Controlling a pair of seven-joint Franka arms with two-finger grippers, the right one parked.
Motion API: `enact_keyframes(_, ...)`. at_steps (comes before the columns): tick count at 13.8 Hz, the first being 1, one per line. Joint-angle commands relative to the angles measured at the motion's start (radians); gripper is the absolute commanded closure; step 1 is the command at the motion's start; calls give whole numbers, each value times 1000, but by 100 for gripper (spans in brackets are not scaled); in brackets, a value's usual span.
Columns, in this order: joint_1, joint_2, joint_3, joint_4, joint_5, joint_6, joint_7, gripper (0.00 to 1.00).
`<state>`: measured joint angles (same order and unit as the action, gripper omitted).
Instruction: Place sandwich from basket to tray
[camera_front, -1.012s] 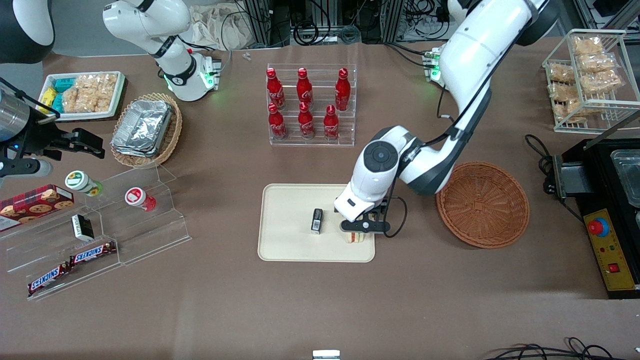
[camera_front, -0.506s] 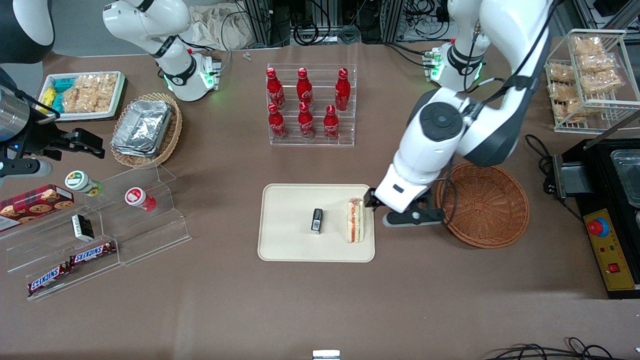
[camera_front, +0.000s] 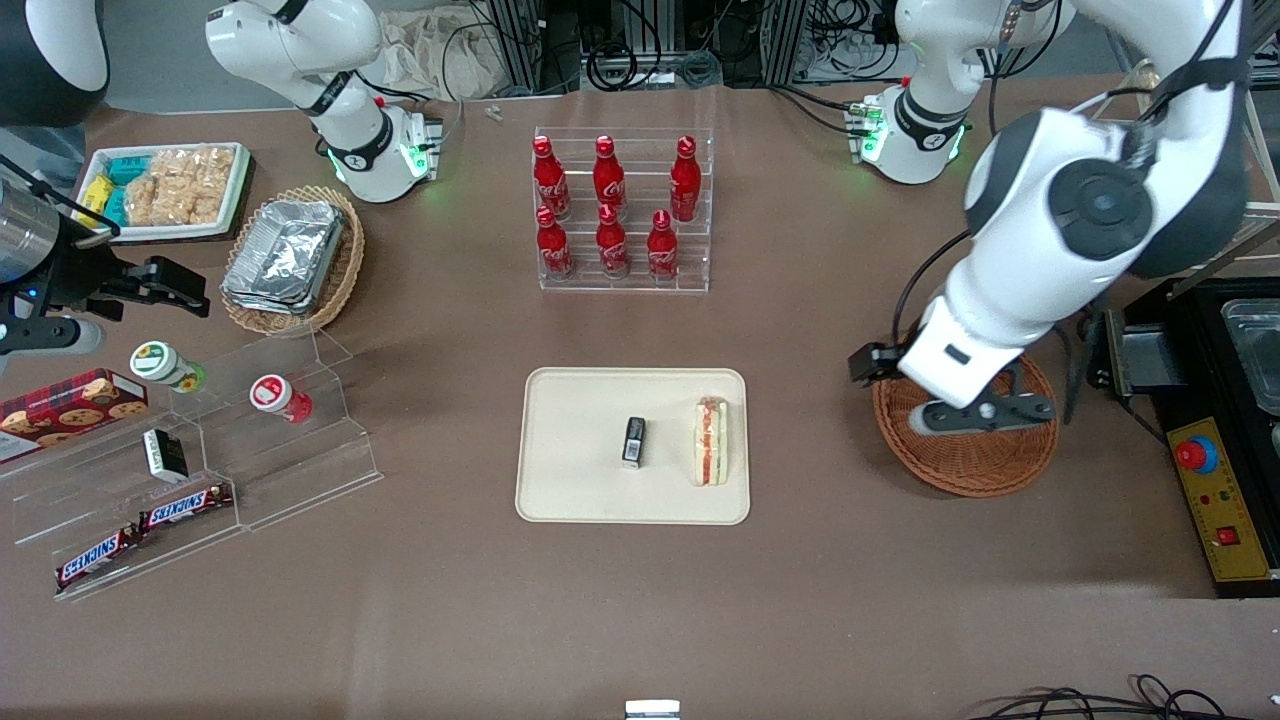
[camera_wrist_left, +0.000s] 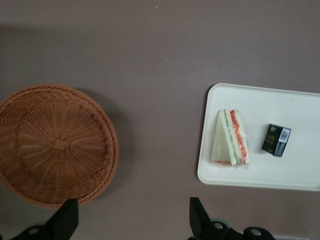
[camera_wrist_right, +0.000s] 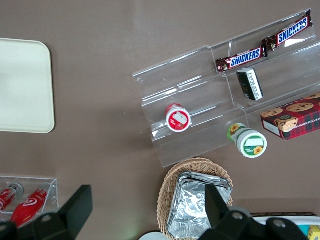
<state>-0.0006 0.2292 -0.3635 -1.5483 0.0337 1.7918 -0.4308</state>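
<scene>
Sandwich (camera_front: 711, 442) lies on the tray (camera_front: 570, 490), at its edge nearest the basket (camera_front: 985, 470), beside a small black packet (camera_front: 634, 442). Gripper (camera_wrist_left: 131, 220) hangs above the basket, fingers spread wide, holding nothing.

light: even, overhead — shadows: soft | wrist view: slightly blurred

A second ago the tool (camera_front: 975, 412) was above the tray (camera_front: 570, 495), open near the sandwich (camera_front: 711, 455). It has since risen, and swung away toward the working arm's end of the worktop, and now hangs open above the basket (camera_front: 975, 470).
</scene>
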Motion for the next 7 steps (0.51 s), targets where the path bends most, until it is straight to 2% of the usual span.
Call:
enact_keyframes(1,39,-91,18,-16,-55,-84,70,0)
enact_keyframes(7,28,-214,158,-35,-86,-242,289,0)
